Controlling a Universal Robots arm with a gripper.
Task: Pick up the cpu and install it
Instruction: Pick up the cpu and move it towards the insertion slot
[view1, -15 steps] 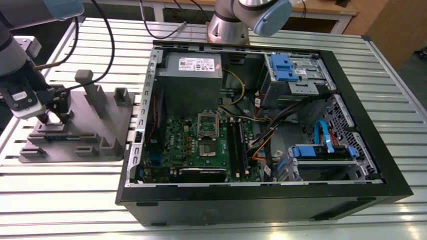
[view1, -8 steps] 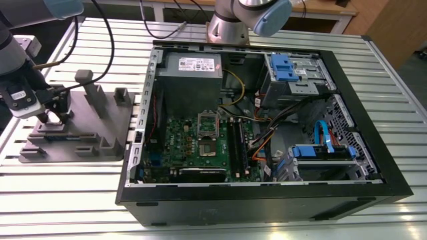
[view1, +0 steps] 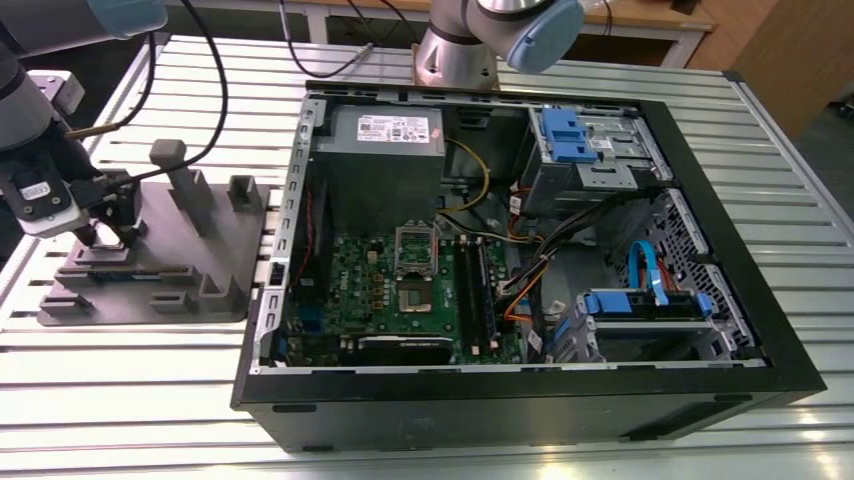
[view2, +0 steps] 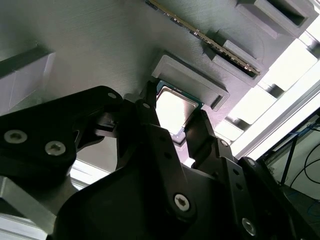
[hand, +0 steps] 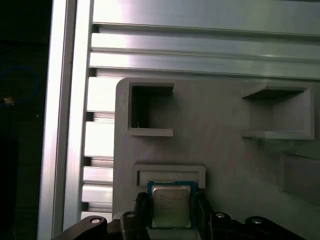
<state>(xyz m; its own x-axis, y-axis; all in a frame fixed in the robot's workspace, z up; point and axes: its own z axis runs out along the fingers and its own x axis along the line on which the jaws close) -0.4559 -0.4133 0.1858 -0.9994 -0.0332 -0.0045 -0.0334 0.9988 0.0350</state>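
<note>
Now we are at the pick-up: our fingers (hand: 142, 209) close narrowly on the cpu (hand: 171, 206) between them, lying in its tray (hand: 225, 150) nest. Lifting calls for a straight, level rise.

The table (view1: 120, 400) is pale grey metal, built from long slats (view1: 821, 220) with narrow dark gaps between them. Bright light falls on it — in the first wrist view the slats shine almost white. Behind the table, at the far side in the exterior view, stands a wooden desk (view1: 641, 14) with white legs (view1: 690, 45). To the exterior view's right of this desk is a brown wooden panel (view1: 787, 50). The floor (view1: 114, 60) beside the table is dark.
</note>
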